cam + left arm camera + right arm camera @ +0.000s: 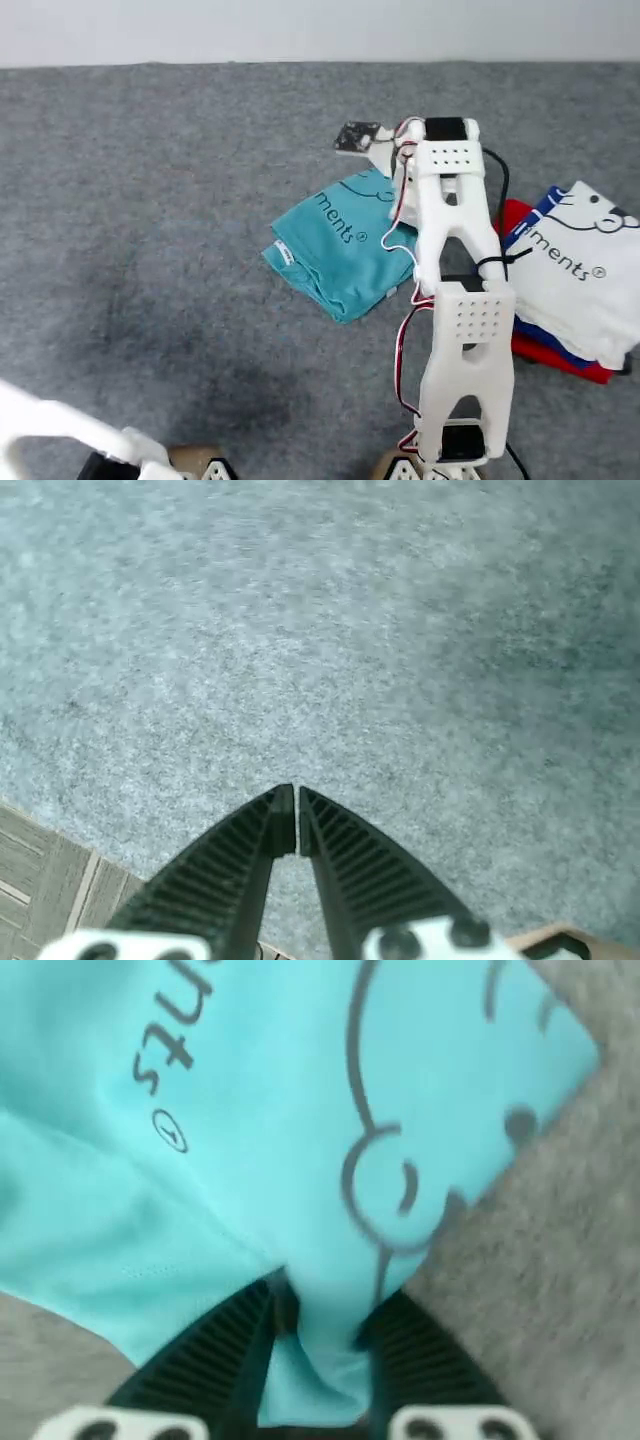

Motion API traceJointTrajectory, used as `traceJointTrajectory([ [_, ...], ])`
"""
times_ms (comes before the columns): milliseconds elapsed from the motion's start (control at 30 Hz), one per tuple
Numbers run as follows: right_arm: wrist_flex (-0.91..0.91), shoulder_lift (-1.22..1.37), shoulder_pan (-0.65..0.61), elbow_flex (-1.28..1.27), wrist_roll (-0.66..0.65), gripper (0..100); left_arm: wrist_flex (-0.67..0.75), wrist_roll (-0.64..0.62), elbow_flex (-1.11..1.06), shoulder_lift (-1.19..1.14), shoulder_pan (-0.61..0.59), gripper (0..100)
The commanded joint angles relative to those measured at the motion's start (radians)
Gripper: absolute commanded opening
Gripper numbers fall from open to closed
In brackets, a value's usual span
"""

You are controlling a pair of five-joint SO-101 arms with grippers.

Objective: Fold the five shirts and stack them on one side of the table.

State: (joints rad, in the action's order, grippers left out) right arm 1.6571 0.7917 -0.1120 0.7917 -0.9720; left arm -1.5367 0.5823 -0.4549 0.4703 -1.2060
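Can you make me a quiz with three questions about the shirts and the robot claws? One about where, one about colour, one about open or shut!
1. Where does the teal shirt lie?
A on the table beside the pile
B on top of the pile
C on the floor
2. What colour is the top shirt of the pile?
A red
B white
C teal
3. How is the left claw?
A wide open
B shut on a shirt
C shut on nothing
Answers:
1 A, it lies on the grey table, not on the pile.
2 B, white lies over blue and red.
3 C, its tips meet over bare table.
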Motion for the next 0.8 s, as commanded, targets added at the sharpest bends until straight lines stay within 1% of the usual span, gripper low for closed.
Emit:
traceJointTrajectory([
  [0, 0.134, -0.117, -0.035, 0.115, 0.336, 20.2, -0.023, -0.006, 0.035, 0.034, 0.021, 2],
  [67, 0.14, -0.134, -0.041, 0.124, 0.465, 18.9, -0.025, -0.006, 0.039, 0.034, 0.032, 2],
  [133, 0.14, -0.153, -0.042, 0.124, 0.557, 14.9, -0.025, -0.006, 0.039, 0.034, 0.034, 2],
  [267, 0.14, -0.191, -0.082, 0.083, 0.624, 0.6, -0.025, -0.008, 0.038, 0.034, 0.034, 2],
  [333, 0.142, -0.225, -0.122, -0.002, 0.64, 2.3, -0.026, -0.008, 0.036, 0.034, 0.034, 2],
  [400, 0.14, -0.266, -0.174, -0.11, 0.674, 0.6, -0.044, -0.008, 0.041, 0.034, 0.032, 2],
  [533, 0.139, -0.337, -0.265, -0.316, 0.732, 0.9, -0.072, -0.008, 0.039, 0.034, 0.028, 2],
  [700, 0.131, -0.328, -0.367, -0.532, 0.733, 0.9, -0.075, -0.008, 0.038, 0.034, 0.026, 2],
  [767, 0.099, -0.303, -0.395, -0.598, 0.73, 0.9, -0.075, -0.008, 0.036, 0.034, 0.026, 2],
])
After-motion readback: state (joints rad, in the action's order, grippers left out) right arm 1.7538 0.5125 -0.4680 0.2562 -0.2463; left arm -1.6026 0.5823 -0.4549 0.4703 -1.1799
